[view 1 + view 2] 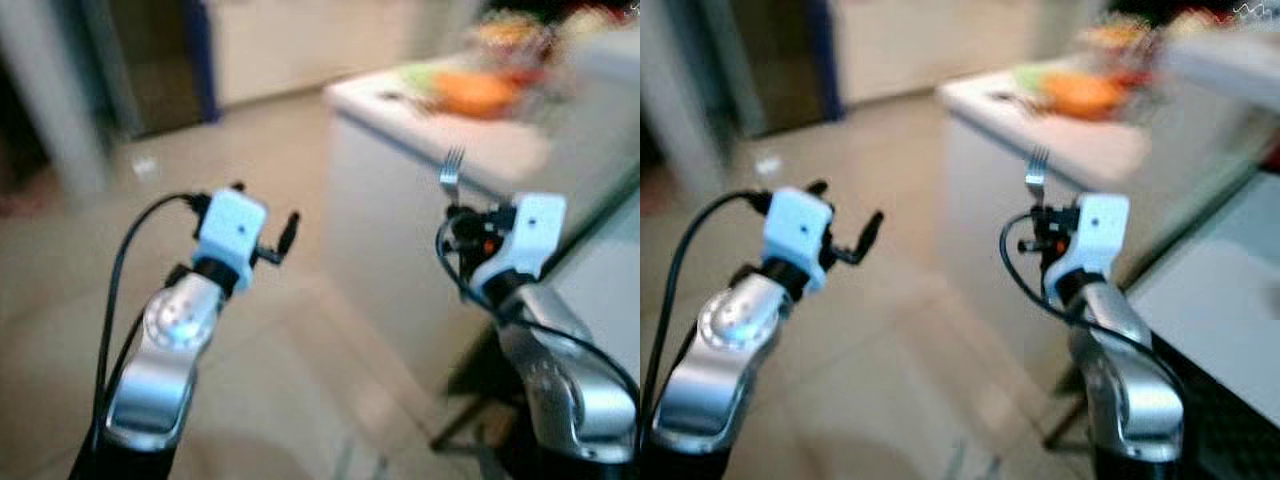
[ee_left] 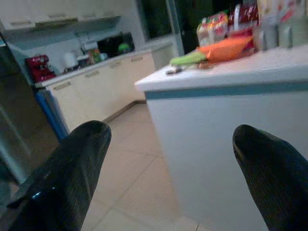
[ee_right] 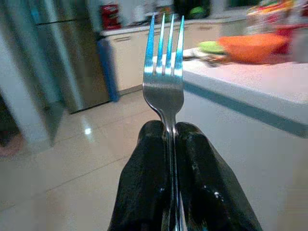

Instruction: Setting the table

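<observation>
Jaws pinch fork (image 3: 164, 82) (tines up), right gripper (image 3: 168, 144)

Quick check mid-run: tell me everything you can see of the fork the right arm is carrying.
The shiny silver metal fork has four tines and a narrow neck, and looks clean. It stands upright, tines up, its handle pinched between the two black fingers of the right gripper. It is held in the air over the tiled floor, short of the white counter; nothing else touches it.
</observation>
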Controlling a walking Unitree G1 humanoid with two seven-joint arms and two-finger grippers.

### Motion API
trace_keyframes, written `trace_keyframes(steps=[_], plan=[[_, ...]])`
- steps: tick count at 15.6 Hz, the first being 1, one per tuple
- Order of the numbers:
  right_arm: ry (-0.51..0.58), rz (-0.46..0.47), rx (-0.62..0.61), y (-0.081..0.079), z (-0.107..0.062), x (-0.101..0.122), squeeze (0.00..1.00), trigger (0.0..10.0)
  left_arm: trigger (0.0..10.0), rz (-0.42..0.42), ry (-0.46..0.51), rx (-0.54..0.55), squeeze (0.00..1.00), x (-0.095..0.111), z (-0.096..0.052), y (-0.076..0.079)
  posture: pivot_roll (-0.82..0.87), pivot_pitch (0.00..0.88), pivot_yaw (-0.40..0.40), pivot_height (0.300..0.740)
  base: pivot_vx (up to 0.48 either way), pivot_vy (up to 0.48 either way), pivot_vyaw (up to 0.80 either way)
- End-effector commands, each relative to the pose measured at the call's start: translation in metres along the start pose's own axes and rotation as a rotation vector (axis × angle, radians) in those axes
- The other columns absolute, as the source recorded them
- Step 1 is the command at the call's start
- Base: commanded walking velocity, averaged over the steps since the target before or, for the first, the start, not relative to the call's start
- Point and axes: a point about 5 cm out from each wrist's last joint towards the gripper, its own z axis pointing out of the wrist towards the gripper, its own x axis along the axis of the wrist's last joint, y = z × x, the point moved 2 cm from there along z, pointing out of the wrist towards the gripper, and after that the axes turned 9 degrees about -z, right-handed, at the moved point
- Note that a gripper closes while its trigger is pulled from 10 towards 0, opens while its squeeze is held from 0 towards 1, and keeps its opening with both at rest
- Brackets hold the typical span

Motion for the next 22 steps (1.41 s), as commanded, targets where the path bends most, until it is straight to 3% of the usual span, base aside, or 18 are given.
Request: trace_keyframes(steps=[1,7,10,14,18,22], plan=[[0.008,-0.01,-0.029,0.008,-0.001,0.004,0.0,10.0,10.0,-0.011,0.005,0.046,0.0,-0.003,0.0,-0.002,-0.01,0.0,-0.048,0.74,0.0,0.0,-0.8],[0.006,-0.033,-0.121,0.026,-0.014,0.003,0.0,10.0,10.0,-0.018,-0.016,0.061,0.0,-0.011,-0.003,-0.007,-0.04,0.0,-0.024,0.74,0.0,0.0,-0.8],[-0.006,-0.042,-0.171,0.034,-0.021,0.002,0.0,10.0,10.0,-0.114,-0.007,0.066,0.0,-0.007,0.0,-0.005,-0.04,0.0,-0.033,0.74,0.0,0.0,-0.8],[-0.008,-0.043,-0.211,0.041,-0.026,0.008,0.0,10.0,10.0,-0.06,-0.018,0.104,0.0,-0.01,-0.002,-0.011,-0.05,0.0,-0.056,0.74,0.0,0.0,-0.8],[0.005,-0.048,-0.155,0.027,-0.009,0.012,0.0,10.0,10.0,-0.003,-0.005,0.1,0.0,-0.003,0.0,-0.017,-0.01,0.0,-0.066,0.74,0.0,0.0,-0.8],[0.009,-0.018,-0.141,0.02,-0.001,0.013,0.0,10.0,10.0,-0.006,0.025,0.128,0.0,0.005,0.002,-0.02,0.01,0.0,-0.08,0.74,0.0,0.0,-0.8]])
